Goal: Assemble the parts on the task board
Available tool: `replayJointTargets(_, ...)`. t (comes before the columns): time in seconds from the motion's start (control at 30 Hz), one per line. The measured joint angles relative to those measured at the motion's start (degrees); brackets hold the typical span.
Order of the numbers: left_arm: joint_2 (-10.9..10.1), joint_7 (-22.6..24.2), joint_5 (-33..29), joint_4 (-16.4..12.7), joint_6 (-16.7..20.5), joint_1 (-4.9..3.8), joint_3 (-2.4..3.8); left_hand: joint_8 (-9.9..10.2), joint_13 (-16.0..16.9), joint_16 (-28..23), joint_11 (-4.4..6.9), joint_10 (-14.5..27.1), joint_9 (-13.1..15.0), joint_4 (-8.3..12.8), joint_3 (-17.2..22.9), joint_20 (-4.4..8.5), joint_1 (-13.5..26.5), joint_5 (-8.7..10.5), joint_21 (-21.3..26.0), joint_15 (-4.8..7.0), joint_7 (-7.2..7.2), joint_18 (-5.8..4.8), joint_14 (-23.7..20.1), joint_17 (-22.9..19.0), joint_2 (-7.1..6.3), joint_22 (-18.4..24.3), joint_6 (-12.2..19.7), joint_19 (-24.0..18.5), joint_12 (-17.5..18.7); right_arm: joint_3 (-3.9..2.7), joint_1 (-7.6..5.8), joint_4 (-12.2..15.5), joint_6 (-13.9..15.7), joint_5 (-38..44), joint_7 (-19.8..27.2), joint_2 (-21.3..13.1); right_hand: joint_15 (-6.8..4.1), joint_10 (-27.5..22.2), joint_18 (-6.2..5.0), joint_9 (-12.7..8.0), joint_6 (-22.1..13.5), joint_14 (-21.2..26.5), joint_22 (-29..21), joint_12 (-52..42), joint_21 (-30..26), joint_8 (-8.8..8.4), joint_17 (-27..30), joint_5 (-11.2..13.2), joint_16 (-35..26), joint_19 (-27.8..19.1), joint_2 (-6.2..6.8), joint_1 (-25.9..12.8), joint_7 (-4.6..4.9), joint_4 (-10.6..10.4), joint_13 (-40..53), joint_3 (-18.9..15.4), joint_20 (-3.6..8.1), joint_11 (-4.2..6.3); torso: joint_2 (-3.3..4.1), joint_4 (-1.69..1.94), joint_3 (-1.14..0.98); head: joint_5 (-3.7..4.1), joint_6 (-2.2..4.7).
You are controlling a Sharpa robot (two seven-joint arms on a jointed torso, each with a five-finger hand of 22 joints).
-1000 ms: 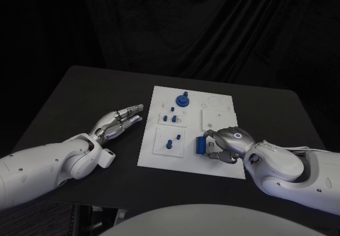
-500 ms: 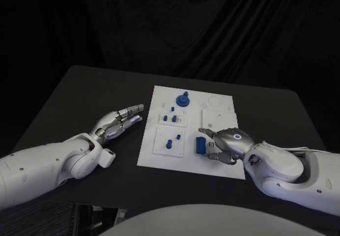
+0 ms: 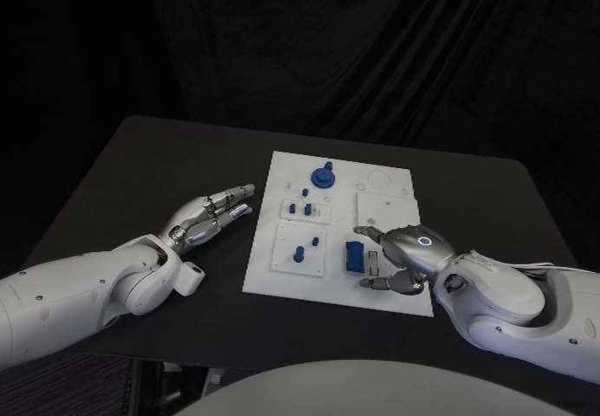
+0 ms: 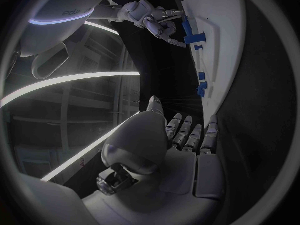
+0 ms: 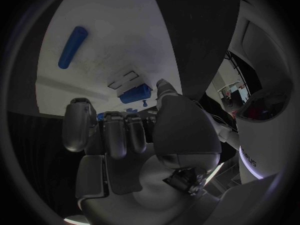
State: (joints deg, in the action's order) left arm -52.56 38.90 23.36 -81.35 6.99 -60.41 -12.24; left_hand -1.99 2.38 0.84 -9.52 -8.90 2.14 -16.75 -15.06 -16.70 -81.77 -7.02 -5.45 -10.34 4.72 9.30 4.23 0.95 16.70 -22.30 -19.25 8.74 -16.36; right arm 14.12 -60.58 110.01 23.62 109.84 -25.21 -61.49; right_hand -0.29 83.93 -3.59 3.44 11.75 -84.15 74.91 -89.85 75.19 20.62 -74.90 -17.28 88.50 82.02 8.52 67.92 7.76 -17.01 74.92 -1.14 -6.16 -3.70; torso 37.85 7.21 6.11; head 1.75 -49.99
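At centre frame, my right robot hand (image 3: 398, 257) hovers empty, fingers spread, just right of the blue part (image 3: 356, 256) lying on the white task board (image 3: 388, 192); my left robot hand (image 3: 210, 214) hovers open above the bench (image 3: 150, 165), centre left.

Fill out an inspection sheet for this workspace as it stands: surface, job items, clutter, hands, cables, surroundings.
Surface: black table, bare around the board.
Job's things: white task board in the middle of the table; blue round part with a peg near its far end; small blue pegs and one blue peg on raised white tiles; blue rectangular block near the board's near edge.
Clutter: nothing seen.
Hands: left hand open, fingers straight, beside the board; right hand over the board next to the blue rectangular block, holding nothing.
Cables: thin cable along the right arm.
Surroundings: black curtain behind the table.
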Motion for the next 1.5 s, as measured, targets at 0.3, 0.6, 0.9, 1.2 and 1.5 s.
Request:
replayJointTargets(0.3,0.0,0.0,0.0,0.0,0.0,0.05,0.0,0.0,0.0,0.0,0.0,0.0,0.0,0.0,0.0,0.0,0.0,0.0,0.0,0.0,0.0,0.0,0.0,0.0,0.0,0.0,0.0,0.0,0.0,-0.01,0.0,0.2,2.6,-1.3,0.2,-0.4,-0.18,0.1,0.01,5.0,12.4,0.2,0.0,0.0,0.2,16.54,0.0,0.7,0.0,0.8,-6.48,0.9,0.64,0.7,0.0,1.8,0.22,0.57,0.0,-0.02,-0.02,0.16,0.0)
replayJointTargets(0.6,0.0,0.0,0.0,0.0,0.0,0.07,0.0,0.0,0.0,0.0,0.0,0.0,0.0,0.0,0.0,0.0,0.0,0.0,0.0,0.0,0.0,0.0,0.0,0.0,0.0,0.0,0.0,0.0,0.0,-0.01,0.0,-0.6,3.5,-2.3,0.5,0.1,-1.62,0.1,0.01,20.8,9.8,0.2,0.0,0.0,0.6,41.5,0.0,0.9,0.0,0.9,-8.42,2.8,-1.57,1.0,0.0,-0.9,1.76,2.16,0.0,-0.05,-0.02,-0.05,0.0)
replayJointTargets(0.9,0.1,0.0,0.0,0.0,-0.1,0.07,0.0,0.0,0.0,0.0,0.0,0.0,0.0,0.0,0.0,0.0,0.0,0.0,0.0,0.0,0.0,0.01,0.0,0.0,0.0,0.0,0.0,0.0,0.0,0.0,0.0,-1.6,3.5,-2.9,0.9,1.4,-2.06,0.1,0.01,26.9,8.7,0.2,0.0,0.0,0.7,47.82,0.0,0.9,0.0,0.9,-8.74,5.0,-2.28,2.3,0.0,-1.7,2.17,2.58,0.08,0.04,0.03,0.07,0.0)
replayJointTargets(1.2,0.1,0.0,0.0,0.0,-0.1,0.08,0.0,0.0,0.0,0.0,0.0,0.0,0.0,0.0,0.0,0.0,0.0,0.0,0.0,0.0,0.0,0.0,0.0,0.0,0.0,0.0,0.0,0.0,0.0,0.0,0.0,-2.2,3.4,-3.2,1.3,1.9,-2.07,0.0,0.01,30.9,8.3,0.2,0.0,0.0,0.5,51.56,0.0,0.9,0.0,0.7,-9.52,6.2,-2.7,3.3,0.0,-1.9,2.38,2.86,0.09,0.12,0.07,-0.08,0.0)
replayJointTargets(1.5,0.2,0.0,0.0,0.0,-0.3,0.09,0.0,0.0,0.0,0.0,0.0,0.0,0.0,0.0,0.0,0.0,0.0,0.0,0.0,0.0,0.0,0.0,0.0,0.0,0.0,0.0,0.0,0.0,0.0,0.0,0.0,-2.5,3.4,-3.3,1.6,2.4,-2.43,0.1,0.0,33.0,8.1,0.2,0.0,0.0,0.5,52.82,0.0,0.9,0.0,0.7,-10.03,8.3,-2.9,4.9,0.0,-1.4,2.37,2.99,0.13,0.11,0.07,-0.09,0.0)
